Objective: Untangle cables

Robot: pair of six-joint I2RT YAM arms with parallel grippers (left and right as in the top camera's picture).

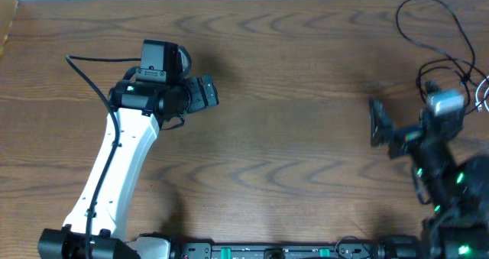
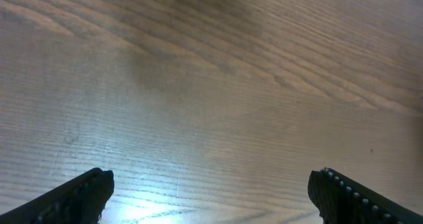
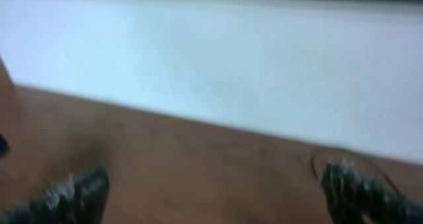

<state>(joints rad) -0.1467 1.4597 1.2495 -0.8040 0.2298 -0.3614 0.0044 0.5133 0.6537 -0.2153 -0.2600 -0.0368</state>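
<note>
Both the left hand (image 1: pixel 205 93) and the right hand (image 1: pixel 377 121) stand wide open and empty over bare worktop (image 1: pixel 290 76), so this looks like the approach before any grasp. The cables (image 1: pixel 482 91) seem to be the small black-and-white tangle at the far right edge, just beside the right arm and mostly in view; next, the right hand must turn toward it and pinch 1 cord.

left arm (image 1: pixel 114 167): table (image 1: pixel 290 137) left | right arm (image 1: pixel 439 156): table right | cables (image 1: pixel 398 16): behind right arm
</note>
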